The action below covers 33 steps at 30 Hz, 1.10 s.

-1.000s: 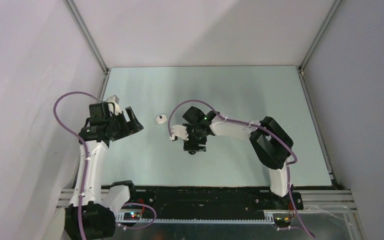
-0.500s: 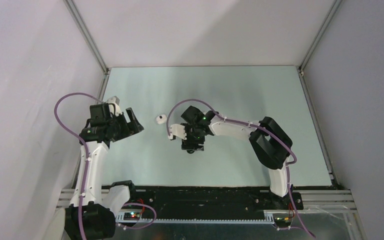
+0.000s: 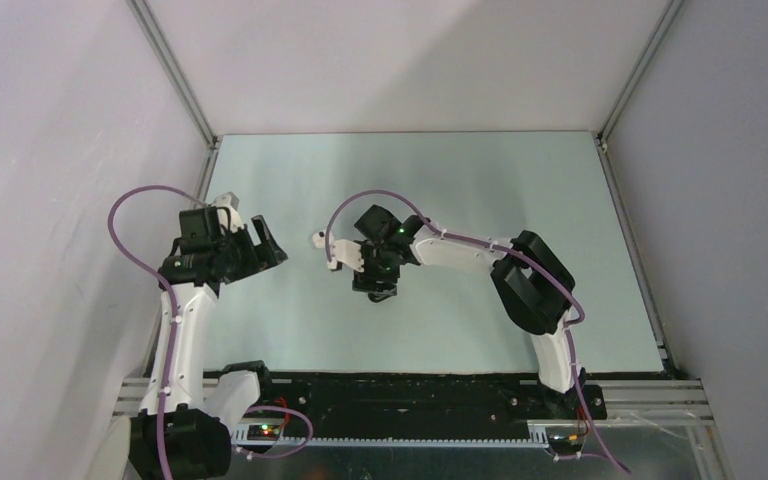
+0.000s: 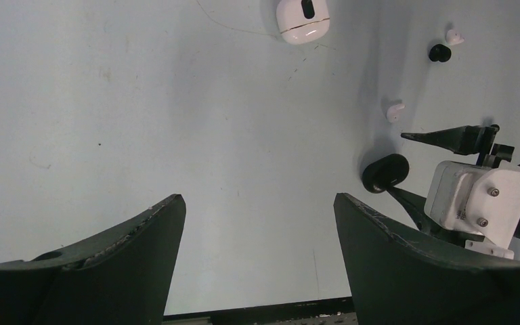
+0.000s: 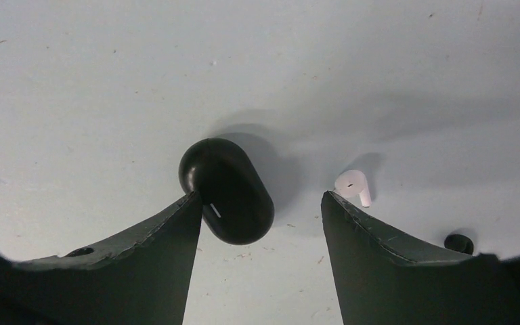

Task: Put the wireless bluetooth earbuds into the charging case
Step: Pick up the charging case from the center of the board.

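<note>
The white charging case (image 4: 302, 17), with a dark mark on top, lies shut on the table; in the top view (image 3: 316, 239) it sits between the two grippers. One white earbud (image 5: 352, 184) lies just beyond my right gripper's right fingertip and also shows in the left wrist view (image 4: 395, 110). The other earbud (image 4: 455, 37) lies farther off. My right gripper (image 5: 261, 196) is open and empty, low over the table (image 3: 378, 290). My left gripper (image 4: 257, 200) is open and empty, left of the case (image 3: 272, 243).
A black oval pebble-like object (image 5: 227, 191) lies against my right gripper's left fingertip, partly between the jaws, and shows in the left wrist view (image 4: 384, 172). A tiny black bit (image 4: 439, 52) lies beside the far earbud (image 5: 458, 242). Walls enclose the table.
My right arm has moved left and slightly away from its base, toward the case. The left arm has not moved.
</note>
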### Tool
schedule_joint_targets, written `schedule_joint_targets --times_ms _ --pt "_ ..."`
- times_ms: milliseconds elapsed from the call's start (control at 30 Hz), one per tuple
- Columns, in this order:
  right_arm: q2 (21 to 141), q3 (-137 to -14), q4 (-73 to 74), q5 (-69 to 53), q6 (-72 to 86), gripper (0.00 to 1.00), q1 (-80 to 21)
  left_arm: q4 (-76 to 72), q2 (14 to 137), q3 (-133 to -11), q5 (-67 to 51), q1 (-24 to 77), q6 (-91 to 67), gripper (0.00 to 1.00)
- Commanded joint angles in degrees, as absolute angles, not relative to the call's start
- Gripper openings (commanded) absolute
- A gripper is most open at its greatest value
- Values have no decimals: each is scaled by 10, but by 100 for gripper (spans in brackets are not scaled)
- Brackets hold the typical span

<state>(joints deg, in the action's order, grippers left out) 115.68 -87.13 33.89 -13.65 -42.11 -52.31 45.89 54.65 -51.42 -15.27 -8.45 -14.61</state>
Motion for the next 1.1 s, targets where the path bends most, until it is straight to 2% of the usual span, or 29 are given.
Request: schedule_joint_targets --times_ms 0,233,500,633,867,1067 --pt "1153 -895 364 -177 -429 69 -515 448 535 -513 -158 -90 -153 87" --pt "1129 -894 408 -239 -486 73 -500 447 538 -512 -162 -91 -153 87" --pt "1140 -891 404 -227 -551 75 -502 438 541 -502 -199 -90 -161 86" --pt "1149 -889 401 -224 -567 74 -502 433 543 -495 -221 -90 -169 86" --pt "1162 -883 398 -209 -576 63 -503 437 550 -500 -213 -91 -166 86" --pt "1165 -880 401 -212 -583 62 -503 434 552 -496 -211 -91 -165 86"
